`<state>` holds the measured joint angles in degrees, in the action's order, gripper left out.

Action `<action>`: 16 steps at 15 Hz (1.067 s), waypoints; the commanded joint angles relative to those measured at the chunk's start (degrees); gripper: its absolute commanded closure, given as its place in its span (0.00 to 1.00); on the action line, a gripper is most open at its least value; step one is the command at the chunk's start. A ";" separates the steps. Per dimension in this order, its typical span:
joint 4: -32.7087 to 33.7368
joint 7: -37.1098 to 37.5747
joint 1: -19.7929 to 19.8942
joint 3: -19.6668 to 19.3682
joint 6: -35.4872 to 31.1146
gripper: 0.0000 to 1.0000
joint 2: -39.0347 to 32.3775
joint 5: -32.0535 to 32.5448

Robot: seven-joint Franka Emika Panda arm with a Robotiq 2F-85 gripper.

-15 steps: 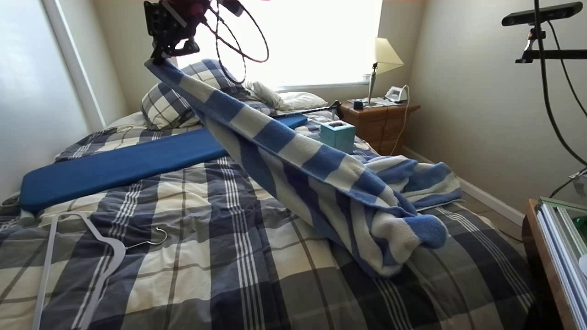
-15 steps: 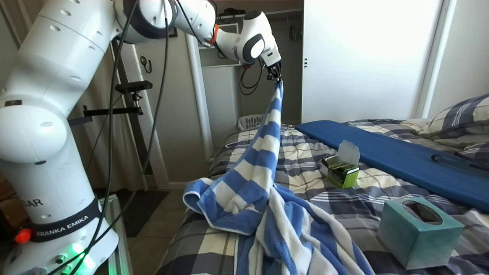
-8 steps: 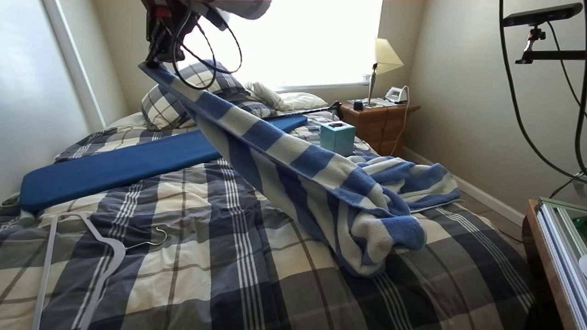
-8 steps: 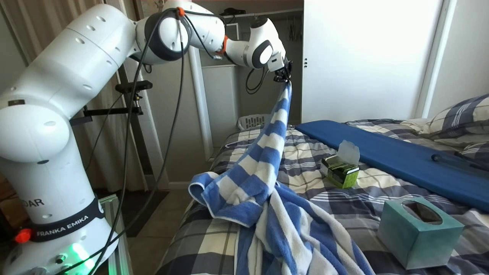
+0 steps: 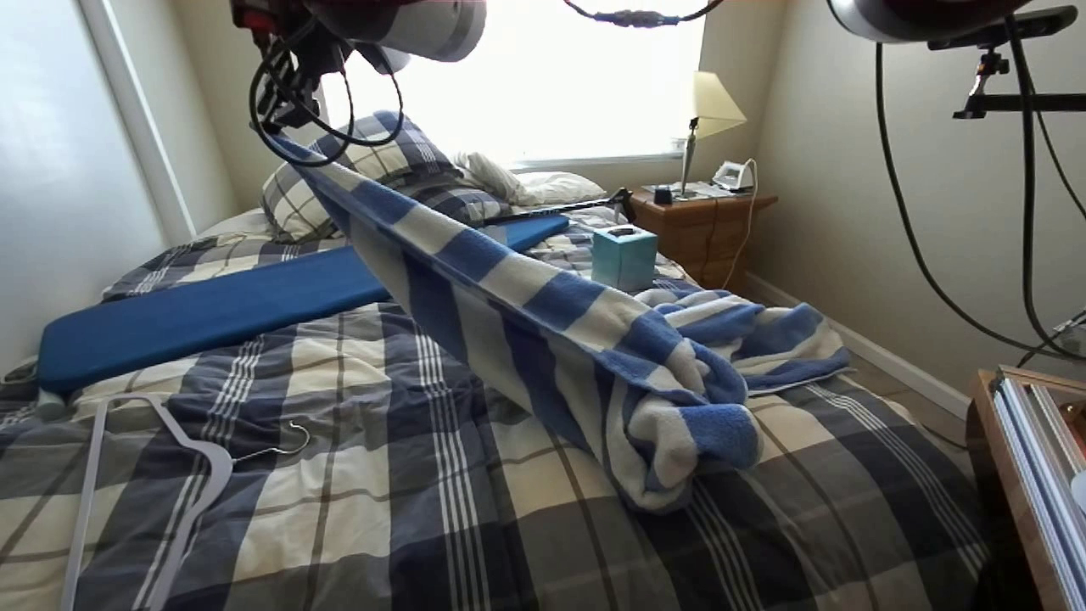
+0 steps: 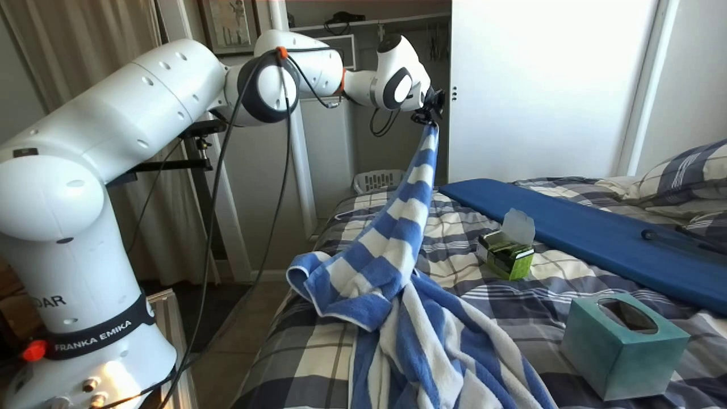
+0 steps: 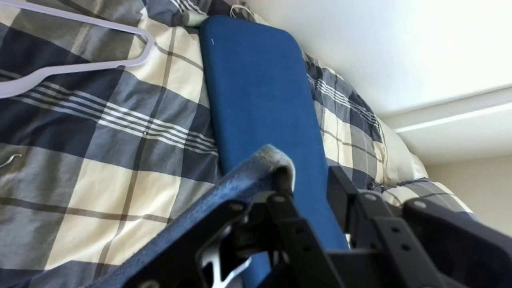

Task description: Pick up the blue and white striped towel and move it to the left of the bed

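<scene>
The blue and white striped towel (image 5: 509,280) stretches from my raised gripper (image 5: 273,123) down to the plaid bed (image 5: 356,526). In an exterior view the towel (image 6: 392,238) hangs from the gripper (image 6: 430,120), its lower part bunched near the bed's edge. In the wrist view the towel's end (image 7: 232,180) is draped over the left finger tip. A clear gap shows between the fingers of the gripper (image 7: 310,180), and the right finger stands apart from the towel. The left finger's tip is partly hidden by the cloth.
A blue ironing board (image 5: 212,293) lies across the bed, below the gripper in the wrist view (image 7: 264,88). A hanger (image 5: 208,458), a teal tissue box (image 6: 625,352) and a green box (image 6: 508,253) lie on the bed. A white sliding door (image 6: 545,91) stands behind.
My gripper has moved away from the robot's base and a little lower, pulling the towel along. The towel's bunched end has slid a short way over the bed. The towel stays on the gripper.
</scene>
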<state>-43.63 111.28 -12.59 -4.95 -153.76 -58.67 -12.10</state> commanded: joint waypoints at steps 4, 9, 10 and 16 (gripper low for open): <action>4.63 -6.29 3.83 12.11 6.75 0.17 -1.34 -5.37; 5.99 -1.67 3.79 10.70 1.76 0.00 -3.22 -4.10; 5.99 -4.52 4.34 11.18 2.96 0.00 -3.28 -3.63; 6.14 -14.61 5.73 7.89 24.58 0.00 -2.02 1.11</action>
<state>-40.86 99.88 -6.79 4.74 -136.78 -59.97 -13.95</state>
